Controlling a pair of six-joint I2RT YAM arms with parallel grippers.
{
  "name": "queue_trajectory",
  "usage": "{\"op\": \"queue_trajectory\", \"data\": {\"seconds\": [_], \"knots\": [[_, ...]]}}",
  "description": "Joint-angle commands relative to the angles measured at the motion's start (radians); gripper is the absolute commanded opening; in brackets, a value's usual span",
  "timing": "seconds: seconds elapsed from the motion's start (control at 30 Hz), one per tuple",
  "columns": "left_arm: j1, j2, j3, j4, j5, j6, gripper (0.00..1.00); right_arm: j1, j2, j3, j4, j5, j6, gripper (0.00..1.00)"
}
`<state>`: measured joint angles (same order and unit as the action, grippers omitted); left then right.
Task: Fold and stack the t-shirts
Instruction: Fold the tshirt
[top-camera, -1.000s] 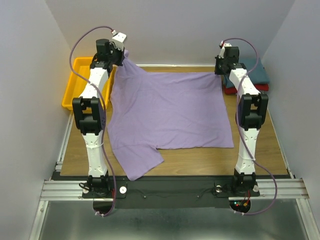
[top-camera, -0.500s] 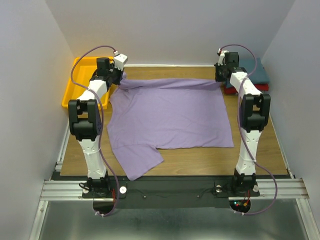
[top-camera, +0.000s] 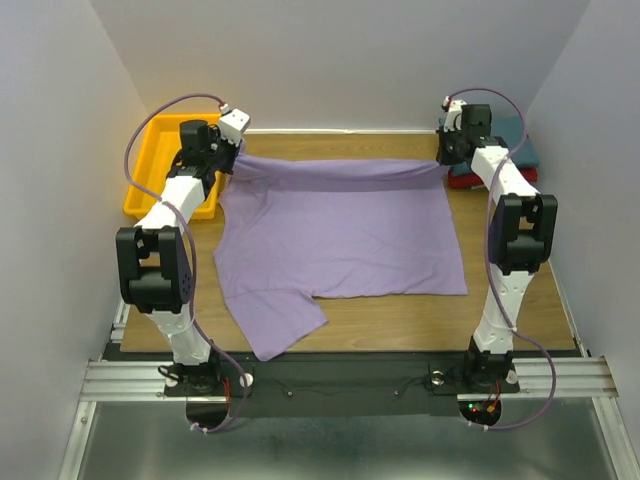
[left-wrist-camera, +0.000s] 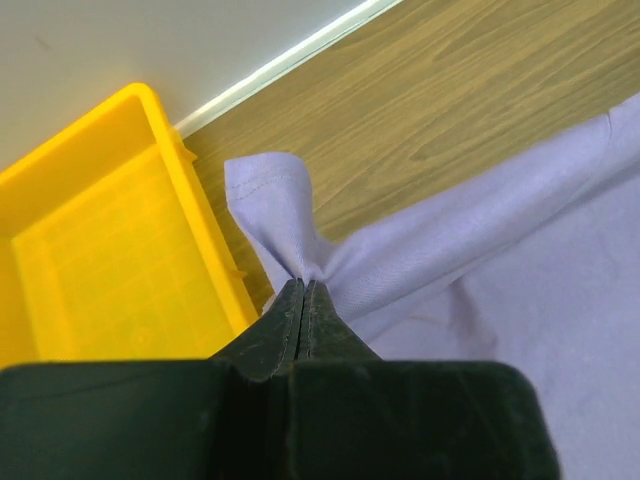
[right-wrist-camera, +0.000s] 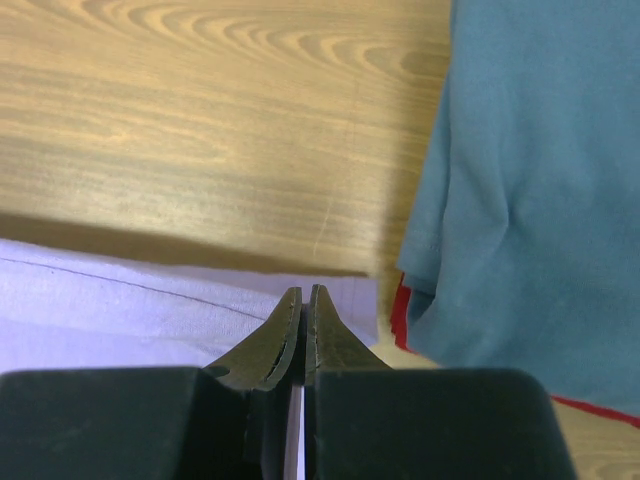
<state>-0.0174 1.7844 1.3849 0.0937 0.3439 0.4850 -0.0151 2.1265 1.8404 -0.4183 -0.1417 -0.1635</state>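
Two lavender t-shirt (top-camera: 340, 235) corners pinched (left gripper (left-wrist-camera: 304, 285), right gripper (right-wrist-camera: 303, 292)).

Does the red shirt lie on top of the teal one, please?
No, the teal shirt lies on top, with only an edge of the red shirt showing beneath it.

Matt cloth tee (top-camera: 340, 230); wood tbl (top-camera: 400, 320).

lavender t-shirt (top-camera: 340, 235) plain, spread mostly flat on the counter (top-camera: 400, 315), few wrinkles; far edge lifted and stretched in a band between its two far corners, one sleeve sticking out at near left. teal t-shirt (top-camera: 515, 148) folded into a rectangle at far right, lying on a folded red t-shirt (top-camera: 462, 182), just beside the lavender one's far right corner.
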Motion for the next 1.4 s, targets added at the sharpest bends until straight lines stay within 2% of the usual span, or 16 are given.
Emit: {"op": "queue_trajectory", "data": {"seconds": [0.0,0.4,0.6,0.63,0.67,0.7,0.73,0.77,0.87,1.0,1.27,1.37], "knots": [[0.005,-0.1,-0.099,0.037,-0.009,-0.006,0.0,-0.013,-0.073,-0.027,0.026,-0.022,-0.034,0.01],[0.0,-0.175,-0.358,0.035,-0.043,-0.022,0.0,-0.016,-0.097,-0.216,0.026,-0.067,-0.088,0.01],[-0.013,-0.085,-0.362,-0.075,-0.063,0.033,0.0,-0.014,-0.06,-0.263,0.021,-0.101,-0.117,0.01],[-0.013,-0.068,-0.339,-0.13,-0.05,0.062,0.05,-0.014,-0.056,-0.267,0.018,-0.096,-0.122,0.17],[-0.013,-0.063,-0.328,-0.156,-0.033,0.076,0.11,-0.014,-0.057,-0.27,0.015,-0.096,-0.129,0.24],[-0.01,-0.068,-0.307,-0.182,0.013,0.117,0.26,-0.014,-0.062,-0.27,0.015,-0.091,-0.134,0.43],[-0.007,-0.072,-0.296,-0.24,0.044,0.133,0.45,-0.014,-0.066,-0.268,0.01,-0.091,-0.137,0.49],[-0.004,-0.08,-0.285,-0.262,0.087,0.144,0.54,-0.014,-0.082,-0.265,0.001,-0.093,-0.143,0.53],[0.007,-0.109,-0.23,-0.307,0.115,0.145,0.55,-0.016,-0.111,-0.245,-0.01,-0.101,-0.146,0.64],[0.01,-0.099,-0.12,-0.351,0.132,0.136,0.55,-0.014,-0.134,-0.202,-0.048,-0.13,-0.157,0.65],[0.01,0.091,0.1,-0.396,0.107,0.104,0.55,-0.014,-0.065,-0.121,-0.143,-0.209,-0.177,0.51],[0.01,0.159,0.157,-0.423,0.09,0.087,0.61,-0.013,-0.031,-0.11,-0.168,-0.225,-0.18,0.51]]}}
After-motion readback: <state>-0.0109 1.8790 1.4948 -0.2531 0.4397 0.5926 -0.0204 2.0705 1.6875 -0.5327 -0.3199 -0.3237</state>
